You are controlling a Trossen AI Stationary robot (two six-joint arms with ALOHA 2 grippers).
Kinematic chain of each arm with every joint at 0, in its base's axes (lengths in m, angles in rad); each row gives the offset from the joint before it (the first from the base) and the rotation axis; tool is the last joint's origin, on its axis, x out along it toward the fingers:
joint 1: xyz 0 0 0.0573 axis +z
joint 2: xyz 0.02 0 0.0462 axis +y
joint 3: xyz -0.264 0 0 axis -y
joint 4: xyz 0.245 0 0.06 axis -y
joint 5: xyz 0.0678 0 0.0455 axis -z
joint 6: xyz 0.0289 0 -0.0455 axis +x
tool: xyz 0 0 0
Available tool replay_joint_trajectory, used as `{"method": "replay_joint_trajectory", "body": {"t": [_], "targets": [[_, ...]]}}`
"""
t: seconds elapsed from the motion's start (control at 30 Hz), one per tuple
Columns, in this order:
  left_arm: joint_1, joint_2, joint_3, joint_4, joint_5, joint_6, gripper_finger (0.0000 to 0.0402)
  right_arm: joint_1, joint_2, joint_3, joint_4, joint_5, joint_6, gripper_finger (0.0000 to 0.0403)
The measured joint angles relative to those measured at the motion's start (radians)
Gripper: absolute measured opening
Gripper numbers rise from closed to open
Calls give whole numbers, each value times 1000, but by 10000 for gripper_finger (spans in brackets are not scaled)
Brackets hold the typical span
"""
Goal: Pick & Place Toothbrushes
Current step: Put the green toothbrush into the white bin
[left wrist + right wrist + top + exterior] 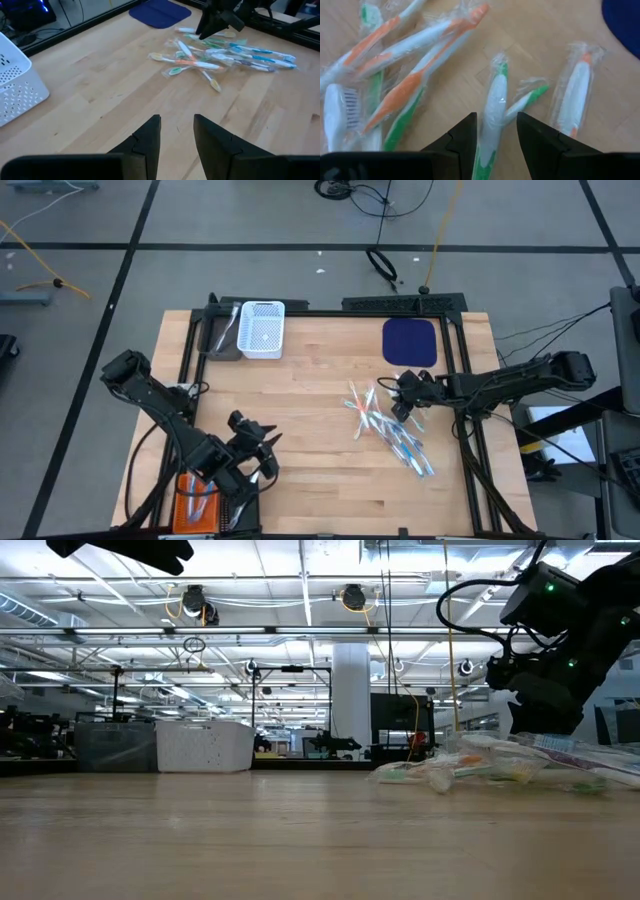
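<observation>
The toothbrushes [385,425], each in a clear wrapper, lie in a loose heap on the right half of the table [310,430], and the right tool [405,405] hangs right over the heap's far right edge. Its two dark fingers [465,135] stand apart with a gap between them, and in the right wrist view a green-and-white brush [492,112] lies on the wood directly in that gap, not lifted and not pinched. Just beside it lie another green-handled brush [530,95] and an orange-and-white one [575,95]; on the other side several orange-and-white brushes [415,50] cross each other. In the low view the right tool [545,715] hovers just over the pile [480,768], which rests flat on the table.

From the heap outward, a dark blue mat [410,342] lies beyond it at the table's far right. A white perforated basket [262,330] stands at the far edge left of centre, with a grey bin [222,335] touching its left side.

The left tool [262,450] waits at the near left of the table, well apart from the brushes. Its fingers [147,137] are parted and empty, pointing across bare wood toward the heap [220,55]. An orange tray [197,502] sits at the near left edge beneath the left arm.
</observation>
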Motion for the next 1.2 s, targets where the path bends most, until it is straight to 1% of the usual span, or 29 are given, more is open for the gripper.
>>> {"method": "replay_joint_trajectory", "body": {"t": [0.23, 0.33, 0.63, 0.73, 0.83, 0.9, 1.03, 1.2], "targets": [[-1, 0, 0, 0, 1, 0, 118, 0, 0, 0, 1, -1, 3, 130], [-1, 0, 0, 0, 1, 0, 118, 0, 0, 0, 0, -26, 4, 130], [-1, 0, 0, 0, 1, 0, 118, 0, 0, -10, -3, -28, -2, 126], [-1, 0, 0, 0, 1, 0, 118, -1, 0, -22, 1, -34, -3, 99], [-1, 0, 0, 0, 1, 0, 118, -16, -1, -24, 6, -59, -14, 44], [-1, 0, 0, 0, 1, 0, 118, -32, -1, -24, 13, -74, -36, 18], [-1, 0, 0, 0, 1, 1, 118, -53, 0, -23, 16, -65, -52, 17], [-1, 0, 0, 0, 0, 2, 118, -58, -14, 19, 27, 22, -85, 15]]}}
